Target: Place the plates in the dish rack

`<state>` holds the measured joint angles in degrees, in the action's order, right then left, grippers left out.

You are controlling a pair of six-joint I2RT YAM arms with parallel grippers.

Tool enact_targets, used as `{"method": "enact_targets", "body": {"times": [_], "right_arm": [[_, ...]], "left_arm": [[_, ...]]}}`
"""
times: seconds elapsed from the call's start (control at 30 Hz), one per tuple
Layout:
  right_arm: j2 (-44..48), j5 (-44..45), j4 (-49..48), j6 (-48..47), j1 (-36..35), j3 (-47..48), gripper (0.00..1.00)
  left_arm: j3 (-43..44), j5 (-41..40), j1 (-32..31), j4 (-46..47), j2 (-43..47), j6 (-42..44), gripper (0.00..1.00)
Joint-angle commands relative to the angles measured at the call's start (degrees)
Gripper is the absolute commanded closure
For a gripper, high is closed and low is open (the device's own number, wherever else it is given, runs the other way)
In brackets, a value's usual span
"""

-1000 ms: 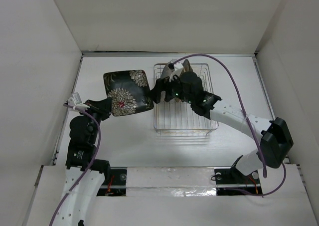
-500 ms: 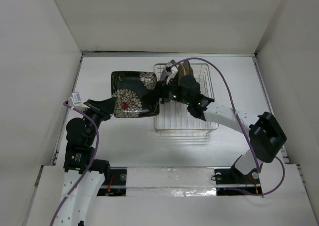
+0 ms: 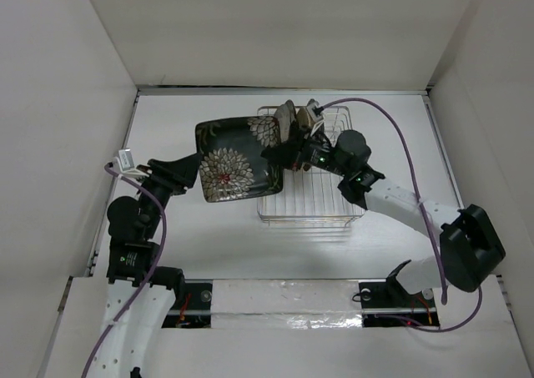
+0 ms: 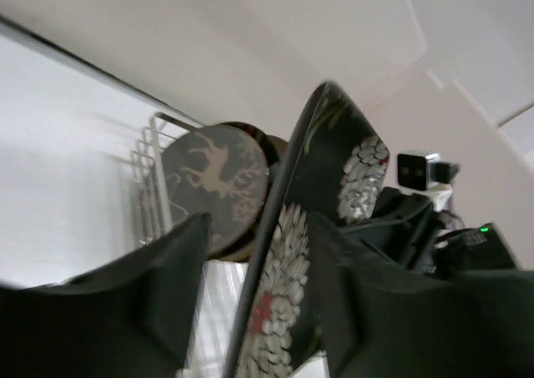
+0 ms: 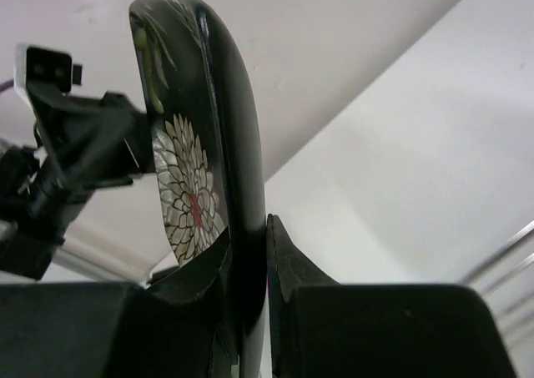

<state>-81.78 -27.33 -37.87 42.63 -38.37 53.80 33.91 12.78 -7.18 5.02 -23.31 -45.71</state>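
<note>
R pincer [image 5: 249, 232] is pinched tight on the black square plate [image 3: 238, 157]. It has 1 finger [image 5: 288, 261] on each face of the rim, pressed flush. In the R wrist view the plate runs up out of the jaws edge-on, w/ white flowers on one face.

L pincer [image 4: 259, 224] straddles the opposite rim of the same plate, its 2 fingers either side. A pale strip shows btwn one finger and the plate's back, so it isn't clamping, just sitting loosely around it.

The plate hangs in the air btwn the 2 pincers, tilted. The edge at R pincer is over the side of the dish rack [image 3: 321, 207]. The rest sticks out toward L pincer, above the table [image 3: 192, 236].

Count:
- **In the pincers:** 1 plate.
- **In the rack:** at least 3 plates, beyond R pincer (at the rack's far end), standing on edge. 1 is the dark round deer plate [image 4: 219, 186], face turned toward L pincer. The others are brown-edged plates [image 3: 305, 121] just behind it, close together. Whether more stand there can't be made out.
- **Other:** 1 rack, 2 arms, 2 purple cables [image 3: 400, 144] (1 per arm).
</note>
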Motion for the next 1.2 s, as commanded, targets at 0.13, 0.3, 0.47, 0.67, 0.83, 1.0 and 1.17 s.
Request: {"method": "enact_targets", "body": {"times": [0.13,0.3,0.47,0.67,0.83,1.0,1.17], "right_arm": [[13.3,3.8,2.5,0.5,8.4,-0.1,1.00],[17.3,3.1,7.3,1.4,15.8,1.9,1.00],[20.0,6.5,20.8,-5.4,27.0,8.7,1.00],[22.1,25.9,45.5,-19.8,34.0,18.9,1.00],[22.9,36.3,56.8,-24.3,35.6,24.8,1.00],[22.5,47.1,67.9,-27.8,32.0,30.6,1.00],[16.1,53.6,74.8,-29.2,24.5,34.6,1.00]], "left_arm": [[6.6,2.0,0.0,6.2,-3.8,4.6,0.32],[7.1,2.5,0.0,6.1,-4.0,7.7,0.27],[5.8,8.7,0.0,5.5,-5.5,11.7,0.27],[9.2,6.7,-4.6,-2.8,-5.7,21.5,0.28],[9.1,4.4,-10.0,-3.5,-5.9,25.1,0.28],[8.1,3.4,-15.1,-3.3,-6.1,27.5,0.28],[6.1,-1.4,-19.1,-2.3,-5.3,30.0,0.29]]}}
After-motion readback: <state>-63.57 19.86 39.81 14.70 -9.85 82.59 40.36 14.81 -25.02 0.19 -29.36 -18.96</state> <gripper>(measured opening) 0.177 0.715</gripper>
